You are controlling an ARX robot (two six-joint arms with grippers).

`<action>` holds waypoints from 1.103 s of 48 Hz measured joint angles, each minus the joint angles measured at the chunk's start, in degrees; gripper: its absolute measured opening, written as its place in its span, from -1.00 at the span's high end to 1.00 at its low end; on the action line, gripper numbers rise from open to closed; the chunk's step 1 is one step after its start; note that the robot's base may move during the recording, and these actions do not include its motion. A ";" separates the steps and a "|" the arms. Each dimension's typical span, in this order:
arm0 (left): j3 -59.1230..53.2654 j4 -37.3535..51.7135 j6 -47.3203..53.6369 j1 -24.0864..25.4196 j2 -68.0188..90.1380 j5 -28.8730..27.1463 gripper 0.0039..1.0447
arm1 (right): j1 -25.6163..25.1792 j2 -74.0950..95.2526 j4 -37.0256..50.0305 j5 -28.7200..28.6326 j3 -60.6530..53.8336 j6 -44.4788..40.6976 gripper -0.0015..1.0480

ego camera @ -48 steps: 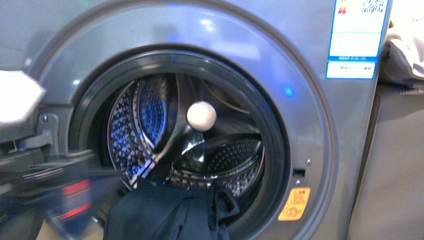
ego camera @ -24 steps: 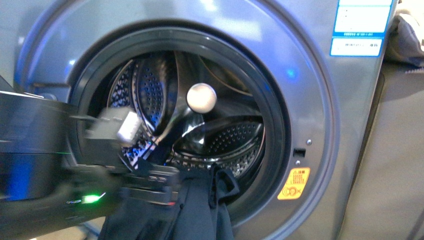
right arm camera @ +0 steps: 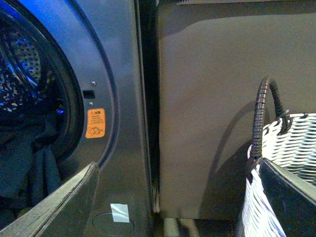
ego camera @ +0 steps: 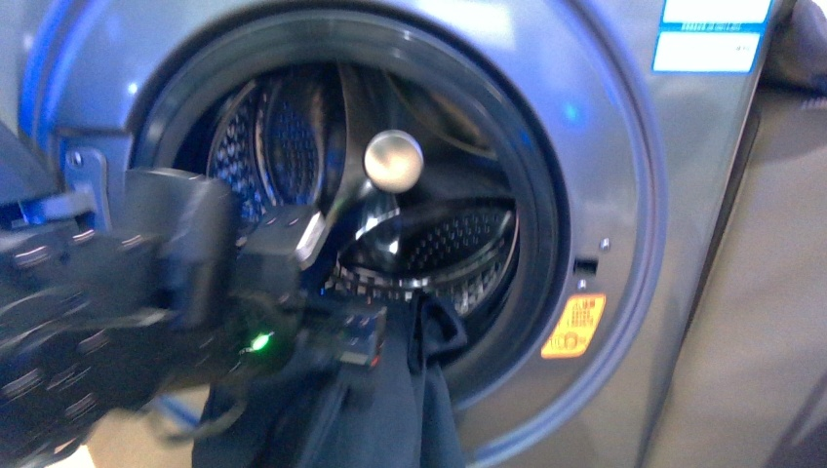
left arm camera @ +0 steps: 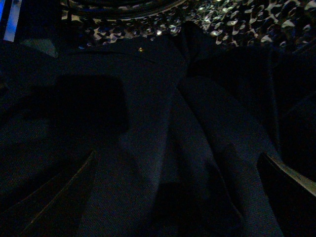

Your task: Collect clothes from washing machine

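Note:
The washing machine [ego camera: 624, 195] fills the front view, its round door opening showing the perforated steel drum [ego camera: 458, 244]. The clothes [ego camera: 400, 400], dark navy and limp, hang out over the lower rim of the opening. My left gripper [ego camera: 356, 336] reaches in from the left, blurred, right at the top of that fabric. In the left wrist view the clothes [left arm camera: 163, 123] lie between the open fingers [left arm camera: 291, 187], with the drum [left arm camera: 222, 19] beyond. My right gripper [right arm camera: 177, 207] stands open and empty beside the washing machine [right arm camera: 118, 74], facing a grey panel.
A woven white basket [right arm camera: 291, 143] with a dark handle [right arm camera: 257, 118] stands close by the right gripper. A grey cabinet side [right arm camera: 212, 98] adjoins the machine. An orange sticker [ego camera: 572, 327] sits beside the door rim. A pale round knob [ego camera: 393, 161] shows inside the drum.
My left arm has swung in from the left edge to the clothes at the door's lower rim. The machine sits a little higher in the front view.

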 joint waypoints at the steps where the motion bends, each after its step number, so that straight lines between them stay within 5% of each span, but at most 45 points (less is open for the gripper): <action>1: 0.59 -0.24 0.04 0.00 0.57 -0.28 -0.88 | 0.00 0.00 0.00 0.00 0.00 0.02 -0.85; 53: 11.98 -12.50 -3.04 -1.57 10.32 -4.94 -0.88 | 0.00 0.00 0.00 0.00 0.00 0.02 -0.85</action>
